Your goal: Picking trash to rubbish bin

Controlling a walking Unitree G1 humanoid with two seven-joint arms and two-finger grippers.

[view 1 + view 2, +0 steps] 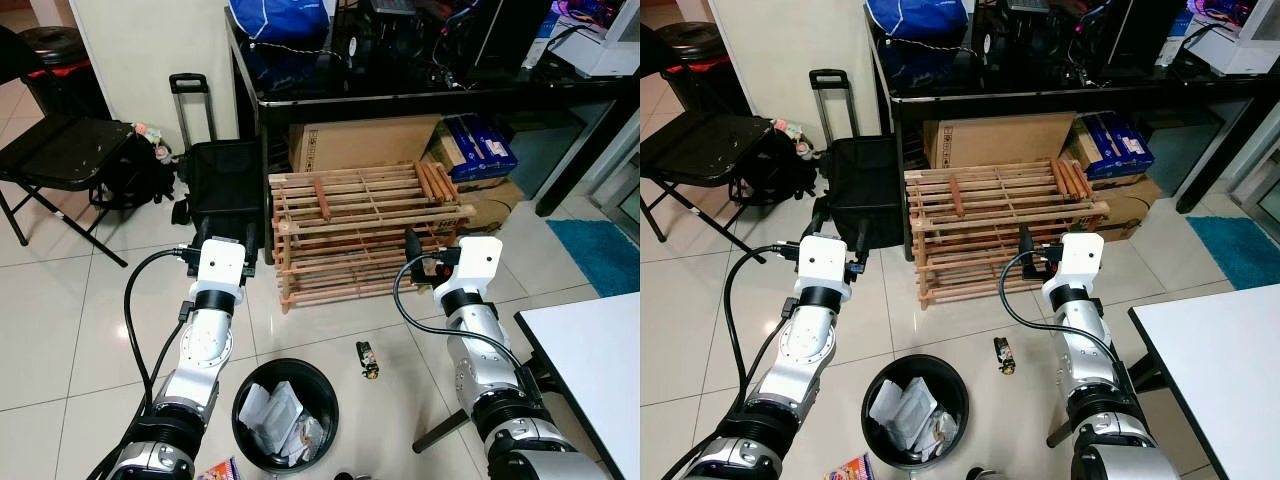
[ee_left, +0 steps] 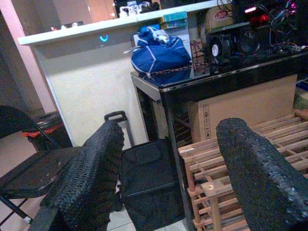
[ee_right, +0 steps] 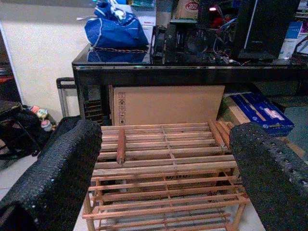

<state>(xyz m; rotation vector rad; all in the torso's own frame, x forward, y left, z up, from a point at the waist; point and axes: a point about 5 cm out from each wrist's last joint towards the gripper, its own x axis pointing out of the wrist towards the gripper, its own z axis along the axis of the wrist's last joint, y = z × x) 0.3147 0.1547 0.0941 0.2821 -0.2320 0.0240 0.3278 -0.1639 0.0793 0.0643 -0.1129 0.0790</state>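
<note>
A small dark piece of trash [image 1: 367,360] lies on the tiled floor, just right of the round black rubbish bin [image 1: 331,392]. The bin holds crumpled white paper. A colourful wrapper [image 1: 222,470] lies at the bin's near left. Both arms are raised at mid-height, above and beyond the bin. My left gripper [image 2: 168,132] is open with nothing between its fingers and faces the black trolley bag [image 1: 225,185]. My right gripper [image 3: 166,132] is open and empty too, facing the wooden slatted rack [image 1: 365,225], above and beyond the dark trash.
A black desk [image 1: 400,92] with a blue bag and electronics stands behind the rack, with a cardboard box [image 1: 360,142] under it. A black folding chair [image 1: 60,150] is at the left, a white table corner [image 1: 590,360] at the right, and a blue mat [image 1: 605,250] beyond.
</note>
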